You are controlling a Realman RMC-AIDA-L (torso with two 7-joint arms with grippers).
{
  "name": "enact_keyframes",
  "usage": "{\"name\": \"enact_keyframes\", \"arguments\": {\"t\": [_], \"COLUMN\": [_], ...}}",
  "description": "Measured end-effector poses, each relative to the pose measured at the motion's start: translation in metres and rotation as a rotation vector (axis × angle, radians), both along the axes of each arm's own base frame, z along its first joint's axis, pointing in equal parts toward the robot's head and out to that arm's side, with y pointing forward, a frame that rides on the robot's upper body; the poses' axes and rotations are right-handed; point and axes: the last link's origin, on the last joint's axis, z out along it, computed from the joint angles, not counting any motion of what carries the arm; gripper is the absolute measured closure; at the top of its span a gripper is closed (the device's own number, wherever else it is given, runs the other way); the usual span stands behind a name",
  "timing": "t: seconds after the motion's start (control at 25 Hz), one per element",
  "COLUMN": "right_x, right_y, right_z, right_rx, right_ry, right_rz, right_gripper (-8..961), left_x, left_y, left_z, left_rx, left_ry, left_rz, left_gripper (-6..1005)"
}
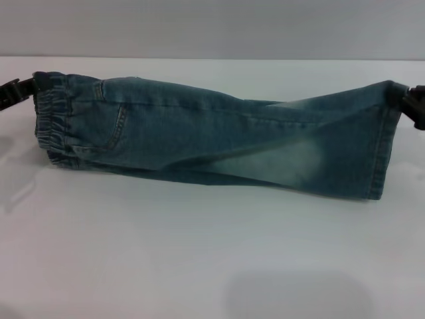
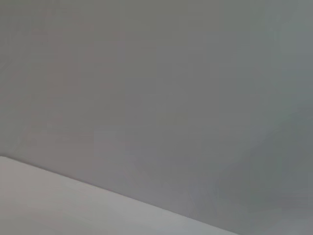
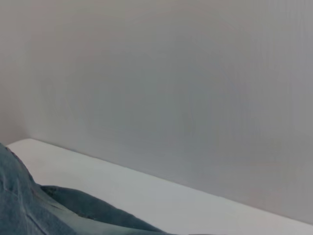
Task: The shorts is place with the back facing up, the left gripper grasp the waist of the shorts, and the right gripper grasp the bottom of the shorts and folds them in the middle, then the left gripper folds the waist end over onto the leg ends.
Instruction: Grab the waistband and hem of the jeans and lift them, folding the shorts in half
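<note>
Looking through the head view, you are seeing the shorts (image 1: 212, 136) hanging stretched between two claws over the white table (image 1: 199, 266), folded lengthwise, with the lower fold sagging onto or just above the surface. The left gripper (image 1: 26, 88) is pinching the top corner of the waist (image 1: 53, 119), whose puckered band is hanging down at the left edge. The right gripper (image 1: 408, 100) is pinching the top corner of the bottom of the shorts (image 1: 378, 153), and that straight stitched hem is dropping down at the right edge. Both claws are sitting almost at the frame's side borders, mostly cut off. You are getting wide bare table in front of the cloth and a narrower strip behind it, up to the grey wall (image 1: 212, 26).

Turning to the left wrist view, you are seeing only wall and a wedge of table; no cloth or fingers are showing.

Checking the right wrist view, you are seeing a fold of denim (image 3: 29, 210) filling one corner, with table and wall beyond.
</note>
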Motion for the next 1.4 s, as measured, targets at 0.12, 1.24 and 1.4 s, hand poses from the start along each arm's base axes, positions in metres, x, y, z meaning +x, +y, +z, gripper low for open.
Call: {"name": "enact_keyframes", "arguments": {"t": [0.12, 1.24, 1.4], "right_x": [0.003, 0.002, 0.003], "right_y": [0.002, 0.027, 0.026], "right_z": [-0.01, -0.038, -0.04], "right_rx": [0.007, 0.127, 0.12], "right_ry": [-0.009, -0.048, -0.06], "right_rz": [-0.013, -0.091, -0.085], "right_gripper": [955, 954, 954], "left_x": [-0.001, -0.008, -0.008], "left_y": [0.001, 0.005, 0.009], "left_z": [-0.003, -0.017, -0.021], "left_rx": [0.003, 0.03, 0.028], "left_ry": [0.008, 0.067, 0.091], "left_rz": [0.011, 0.067, 0.075], "left_gripper": [805, 789, 787]}}
